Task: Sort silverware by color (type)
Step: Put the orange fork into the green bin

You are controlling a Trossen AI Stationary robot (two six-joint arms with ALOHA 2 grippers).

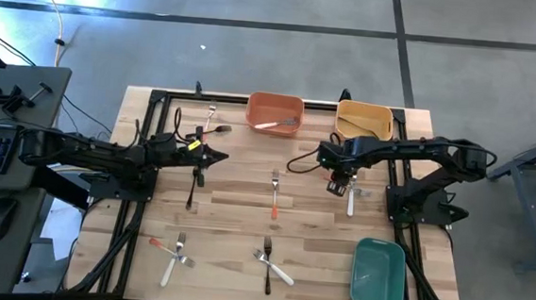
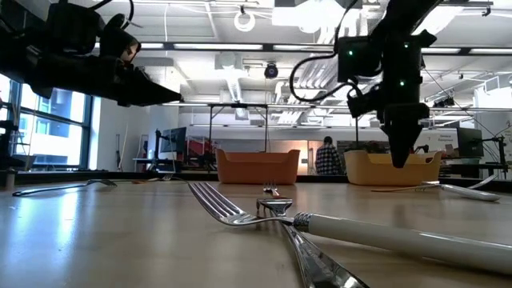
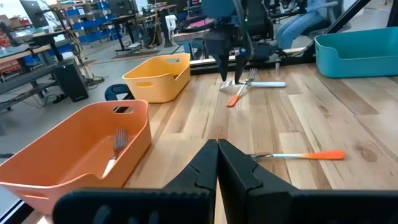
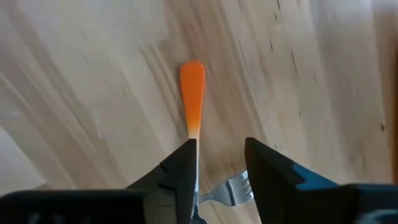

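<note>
I am counting three bins (image 1: 274, 113) and eleven visible forks. My right gripper (image 4: 219, 163) is pointing down, fingers parted, holding nothing, straddling an orange-handled fork (image 4: 192, 93). My left gripper (image 3: 217, 163) is hovering closed, empty.

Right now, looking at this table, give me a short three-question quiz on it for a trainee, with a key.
1. True or false: the orange bin holds no fork.
2. Which arm's fingers stand apart? A: the left. B: the right.
3. Fill in: the fork just under the right arm's fingers has a ___ handle.

Key
1. False: a white-handled fork lies in it.
2. B: the right gripper is open, the left gripper shut.
3. Orange: see the orange-handled fork.
</note>
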